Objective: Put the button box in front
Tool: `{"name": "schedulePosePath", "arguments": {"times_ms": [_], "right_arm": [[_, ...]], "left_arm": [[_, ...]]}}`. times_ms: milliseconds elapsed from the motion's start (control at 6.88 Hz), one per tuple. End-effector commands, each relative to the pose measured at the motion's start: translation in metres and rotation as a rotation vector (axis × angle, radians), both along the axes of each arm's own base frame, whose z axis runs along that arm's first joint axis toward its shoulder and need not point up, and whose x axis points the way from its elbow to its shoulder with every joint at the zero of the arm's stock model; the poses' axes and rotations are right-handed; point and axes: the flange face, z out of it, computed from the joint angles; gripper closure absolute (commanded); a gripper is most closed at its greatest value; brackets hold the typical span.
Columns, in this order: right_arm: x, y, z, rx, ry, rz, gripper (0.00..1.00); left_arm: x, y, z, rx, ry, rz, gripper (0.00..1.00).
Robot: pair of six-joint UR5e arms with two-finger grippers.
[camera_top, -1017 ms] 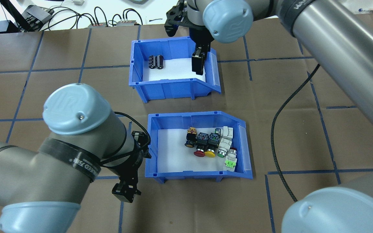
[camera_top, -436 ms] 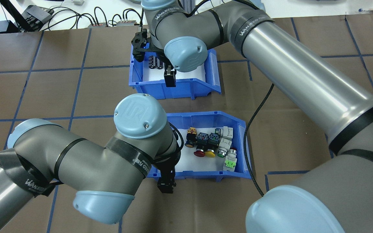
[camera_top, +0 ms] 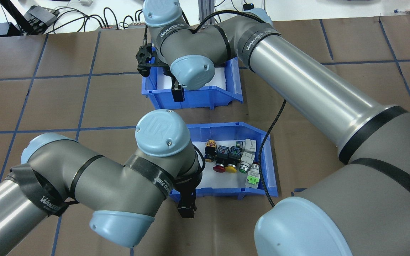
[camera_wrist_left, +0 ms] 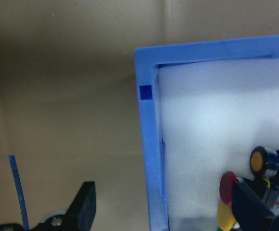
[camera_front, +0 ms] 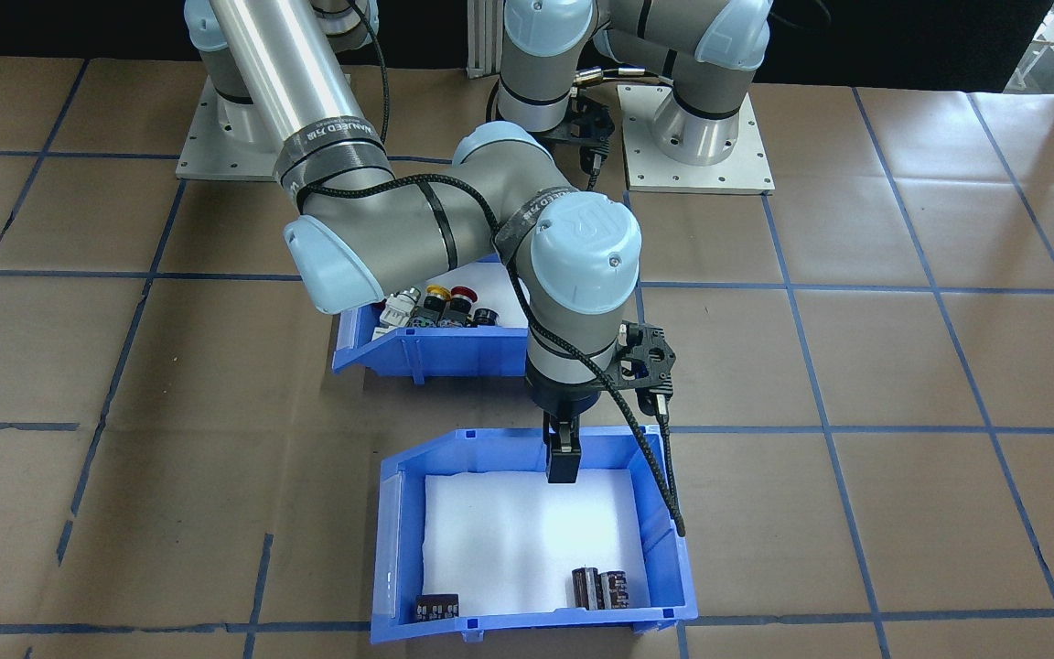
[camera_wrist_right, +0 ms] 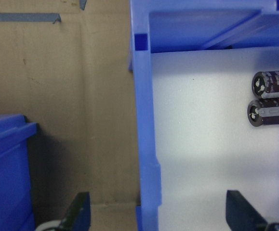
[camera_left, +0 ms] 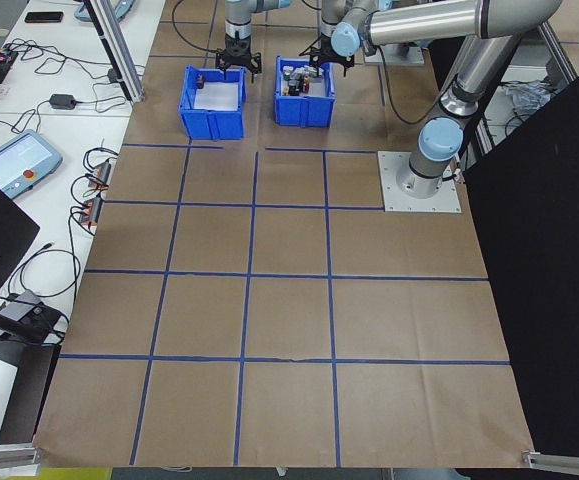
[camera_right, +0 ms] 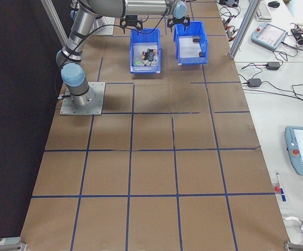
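Brown paper gridded with blue tape is covering the table [camera_top: 48, 92], and you are working with two blue bins set one behind the other. The button box [camera_top: 262, 156], with its cluster of red, yellow, green and black push-buttons [camera_top: 231, 160] on white foam, is sitting nearer the robot's base. The second bin [camera_top: 226, 96], holding only a few dark cylinders [camera_front: 600, 586], is lying farther out, away from your side, so the order looks not yet right for the task.

You are bringing the left gripper [camera_top: 186, 206] down over the button box's side wall. In the left wrist view its jaws are spread, one finger outside the wall over the paper and the other inside over the foam, near the buttons. That straddle is letting the fingers pinch the thin plastic wall, which looks like the only firm handle on a lined bin.

The right gripper [camera_top: 177, 93] is doing the same at the second bin, jaws spread across its side wall, with the cylinders well clear of the inner finger. Neither is gripping yet, as far as I can judge.

Mind the inner left finger: it is close to the red and yellow caps.
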Motion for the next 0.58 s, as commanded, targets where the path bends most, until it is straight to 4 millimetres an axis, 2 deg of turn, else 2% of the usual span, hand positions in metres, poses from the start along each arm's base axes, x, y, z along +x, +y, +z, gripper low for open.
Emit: {"name": "schedulePosePath", "arguments": {"times_ms": [0,145,291,436], "right_arm": [[0.015,0.001,-0.045,0.031,0.018,0.013,0.00],[0.014,0.002,-0.053,0.038,0.022,0.012,0.00],[0.015,-0.001,-0.046,0.008,0.010,0.008,0.00],[0.015,-0.002,-0.038,-0.004,0.006,0.007,0.15]], "left_arm": [[-0.003,0.008,-0.011,0.023,0.034,0.008,0.00],[-0.003,0.009,-0.013,0.025,0.040,0.016,0.00],[-0.005,0.006,-0.014,0.004,0.052,0.044,0.00],[-0.009,0.002,-0.028,0.013,0.046,0.065,0.00]]}}
